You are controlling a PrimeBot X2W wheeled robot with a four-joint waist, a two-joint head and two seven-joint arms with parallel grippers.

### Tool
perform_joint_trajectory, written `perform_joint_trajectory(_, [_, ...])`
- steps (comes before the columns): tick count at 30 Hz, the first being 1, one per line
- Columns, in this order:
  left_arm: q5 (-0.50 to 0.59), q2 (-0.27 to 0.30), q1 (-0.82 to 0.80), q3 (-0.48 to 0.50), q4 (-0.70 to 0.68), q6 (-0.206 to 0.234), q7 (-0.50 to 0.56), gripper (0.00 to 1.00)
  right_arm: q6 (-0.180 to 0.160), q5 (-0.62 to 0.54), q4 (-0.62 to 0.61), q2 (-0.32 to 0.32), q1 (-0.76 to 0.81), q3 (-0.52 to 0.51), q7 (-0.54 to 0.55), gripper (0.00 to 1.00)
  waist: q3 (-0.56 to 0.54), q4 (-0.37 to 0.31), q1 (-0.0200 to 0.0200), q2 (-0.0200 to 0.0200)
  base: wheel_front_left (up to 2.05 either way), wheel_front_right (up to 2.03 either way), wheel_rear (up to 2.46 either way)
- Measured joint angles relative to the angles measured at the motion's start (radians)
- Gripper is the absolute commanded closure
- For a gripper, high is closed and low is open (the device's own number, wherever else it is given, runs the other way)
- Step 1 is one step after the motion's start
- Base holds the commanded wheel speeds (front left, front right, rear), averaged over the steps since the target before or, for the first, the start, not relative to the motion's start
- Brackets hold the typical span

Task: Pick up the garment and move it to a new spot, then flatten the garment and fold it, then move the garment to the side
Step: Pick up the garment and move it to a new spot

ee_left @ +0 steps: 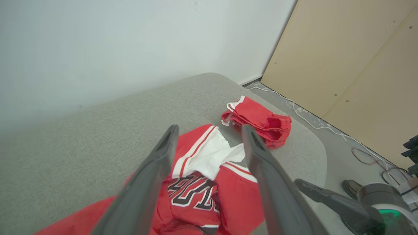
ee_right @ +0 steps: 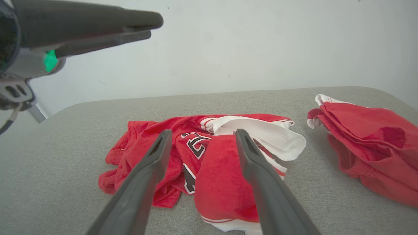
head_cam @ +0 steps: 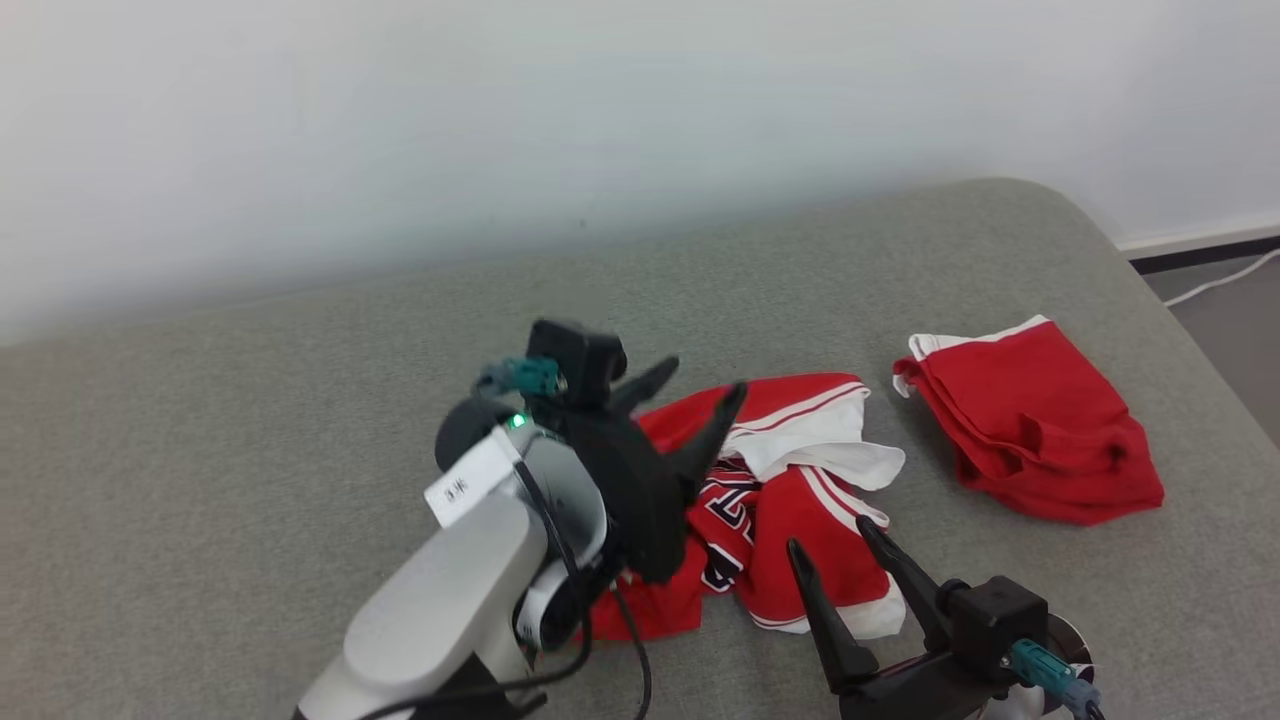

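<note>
A crumpled red jersey (head_cam: 790,520) with white trim and black lettering lies in a heap on the grey cushion (head_cam: 250,480). The same jersey (ee_left: 202,182) shows in the left wrist view and again (ee_right: 202,153) in the right wrist view. My left gripper (head_cam: 700,392) hovers open above the heap's left part, fingers spread, nothing held. My right gripper (head_cam: 828,535) stands open at the jersey's near edge, empty, with the heap just past its tips. In the right wrist view the left gripper's fingers (ee_right: 98,24) pass across the upper left.
A second red garment (head_cam: 1040,425), folded with a white band, lies to the right on the cushion. The cushion's rounded right edge (head_cam: 1180,290) drops to the floor, where white cables (ee_left: 313,120) run. A pale wall (head_cam: 600,120) stands behind; beige panels (ee_left: 352,65) lie to the right.
</note>
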Motion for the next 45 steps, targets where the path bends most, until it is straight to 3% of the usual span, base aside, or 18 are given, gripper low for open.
perform_joint_trajectory(4, [0.001,0.002,0.057,-0.040,-0.005,-0.026,-0.009,0.00,-0.001,0.001,0.001,-0.004,0.005,-0.008,-0.007,0.00,-0.006,0.026,0.0000,0.0000,0.00,0.00,0.00])
perform_joint_trajectory(14, [0.016,0.047,0.200,-0.110,-0.003,-0.035,-0.025,0.00,-0.005,0.004,0.002,-0.004,0.016,0.003,-0.007,0.00,-0.022,0.058,-0.0002,-0.0001,0.00,0.00,0.00])
perform_joint_trajectory(38, [0.119,0.067,0.174,-0.143,0.170,-0.016,-0.079,0.00,-0.001,0.004,-0.002,-0.003,-0.006,0.008,-0.007,0.00,0.045,-0.062,-0.0001,0.0000,0.00,0.00,0.00])
perform_joint_trajectory(39, [0.124,0.067,0.169,-0.144,0.178,-0.012,-0.081,0.73,-0.001,0.004,-0.002,-0.003,-0.006,0.007,-0.007,0.00,0.047,-0.064,-0.0001,0.0000,0.00,0.00,0.00])
perform_joint_trajectory(40, [0.129,0.068,0.167,-0.145,0.184,-0.007,-0.087,1.00,-0.001,0.004,-0.002,-0.003,-0.006,0.007,-0.007,0.00,0.049,-0.065,-0.0001,0.0000,0.00,0.00,0.00])
perform_joint_trajectory(45, [0.142,0.071,0.166,-0.160,0.207,0.000,-0.095,1.00,-0.005,0.004,-0.002,-0.003,-0.006,0.005,-0.008,0.00,0.052,-0.065,-0.0001,0.0000,0.00,0.00,0.00])
